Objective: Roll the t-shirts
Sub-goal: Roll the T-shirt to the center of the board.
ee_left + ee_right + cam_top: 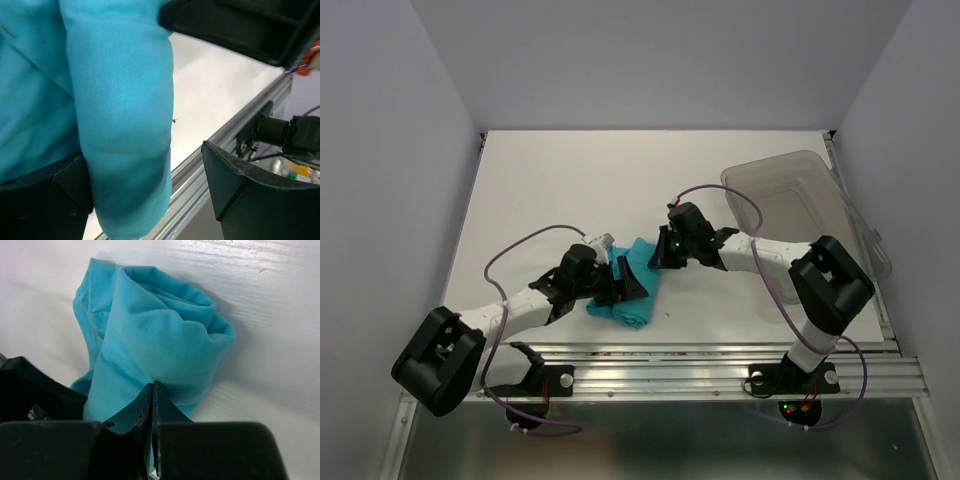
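The plain teal soft-fabric t-shirt (638, 268) lies as a loose roll on the white desk (570, 180), near the front edge and about midway between the two arms. Seen from above, its long axis runs on a slant, from the far right down toward the near left.

The left pincer (145, 170) is spread wide and straddles the near-left part of the roll. The roll passes between its fingers crosswise to their closing line, resting against one finger with bare desk showing before the other, so nothing is clamped there.

The right pincer (152, 387) is pressed together, its tips against the cloth at the far-right part of the roll. From its wrist view the roll stretches away from the tips, with its coiled end at the far side. We cannot tell whether a thin fold is nipped between the tips.

Both pincers are at the shirt and neither is clearly nearer. We judge that the left one is better placed for a grip round the roll's girth, since the bundle already sits inside its gap.

The clear grey-tinted plastic bin (800, 200) stands well apart, to the far right, on the right arm's side.

We see no print, brand or label on the shirt, and no readable writing anywhere.
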